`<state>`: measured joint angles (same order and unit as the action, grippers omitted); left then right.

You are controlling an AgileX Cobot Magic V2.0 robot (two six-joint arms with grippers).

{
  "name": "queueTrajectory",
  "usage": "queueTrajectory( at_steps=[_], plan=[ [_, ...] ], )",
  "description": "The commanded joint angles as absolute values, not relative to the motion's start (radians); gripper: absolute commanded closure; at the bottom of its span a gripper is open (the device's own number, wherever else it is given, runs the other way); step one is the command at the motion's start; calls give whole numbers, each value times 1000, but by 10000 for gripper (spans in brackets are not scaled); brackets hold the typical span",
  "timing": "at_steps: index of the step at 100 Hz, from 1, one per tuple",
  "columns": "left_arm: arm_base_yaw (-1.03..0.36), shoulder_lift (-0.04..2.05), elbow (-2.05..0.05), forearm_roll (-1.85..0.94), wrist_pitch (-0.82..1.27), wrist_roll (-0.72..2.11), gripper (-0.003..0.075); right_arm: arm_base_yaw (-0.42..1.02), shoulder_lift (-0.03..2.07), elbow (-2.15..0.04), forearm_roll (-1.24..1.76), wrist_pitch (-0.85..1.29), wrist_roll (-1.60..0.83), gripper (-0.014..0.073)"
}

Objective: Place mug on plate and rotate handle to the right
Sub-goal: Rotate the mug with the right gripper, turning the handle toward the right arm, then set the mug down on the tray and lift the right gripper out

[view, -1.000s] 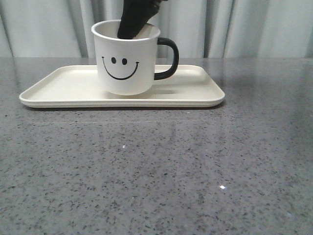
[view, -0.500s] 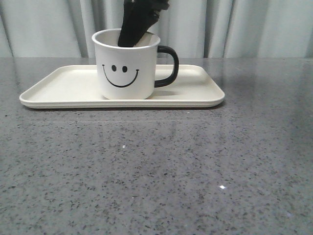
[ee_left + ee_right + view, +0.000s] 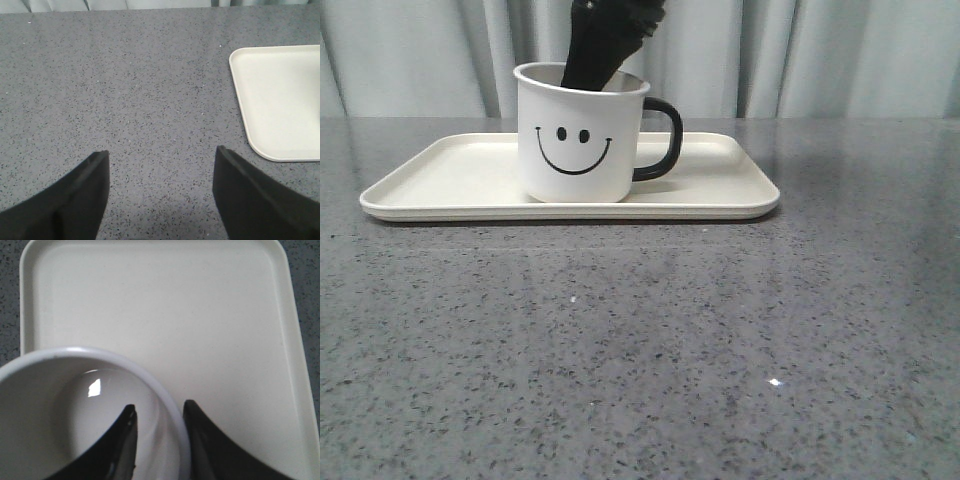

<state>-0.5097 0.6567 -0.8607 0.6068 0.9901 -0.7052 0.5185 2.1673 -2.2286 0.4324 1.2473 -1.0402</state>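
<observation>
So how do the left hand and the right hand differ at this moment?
The left hand is open, with nothing between its black fingers, over the grey speckled table beside the cream rectangular tray. The right hand is shut on the rim of the white smiley-face mug, one finger inside and one outside, above the tray. Both have black fingers.
</observation>
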Motion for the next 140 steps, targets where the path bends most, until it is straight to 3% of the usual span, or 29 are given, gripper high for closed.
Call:
queueTrajectory(
  at_steps=[1, 46, 64, 101, 140],
  plan=[
    [-511, 658, -885, 644, 945, -715, 281, 517, 2109, -2251, 465, 1283, -1050, 270],
    [-511, 658, -885, 644, 945, -715, 281, 517, 2076, -2263, 465, 1141, -1000, 95],
    [-511, 658, -885, 644, 945, -715, 281, 517, 2000, -2263, 450, 1118, -972, 92],
    [-511, 658, -885, 644, 949, -715, 281, 515, 1752, -2227, 197, 1092, -624, 92],
    [-511, 658, -885, 645, 1011, -713, 281, 515, 1364, -1856, -89, 944, -408, 92]
  ],
)
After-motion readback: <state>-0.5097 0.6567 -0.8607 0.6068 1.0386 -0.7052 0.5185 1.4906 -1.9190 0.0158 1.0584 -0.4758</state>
